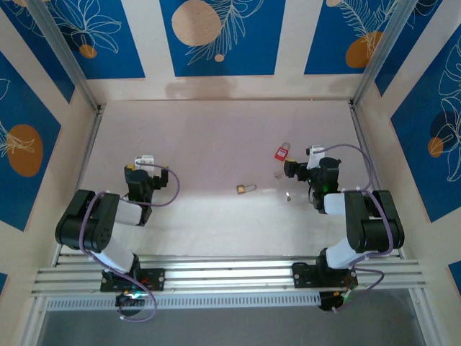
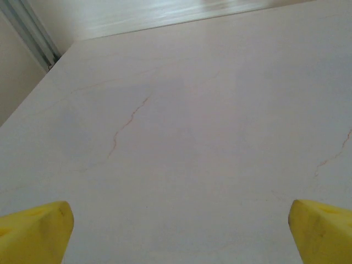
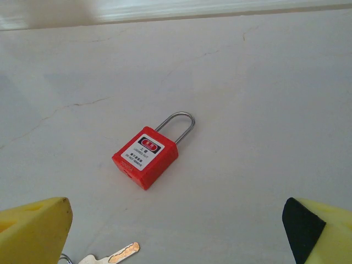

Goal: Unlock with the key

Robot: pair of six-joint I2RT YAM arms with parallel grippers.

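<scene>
from the top view both arms sit folded low in the frame. the left gripper (image 2: 177, 223) has its yellow fingers (image 2: 33, 231) spread wide at the lower corners of its wrist frame, with nothing but bare table (image 2: 181, 126) between them. the right gripper (image 3: 176, 225) is spread just as wide and holds nothing. the key (image 3: 118, 254) lies at the bottom left of the right wrist frame, just beside the lower-left finger. beyond it, mid-frame, the red padlock (image 3: 146, 159) lies flat, its shackle looking seated and pointing to the upper right. in the top view a small brass-coloured object (image 1: 245, 189) rests mid-table, left of and below the padlock.
</scene>
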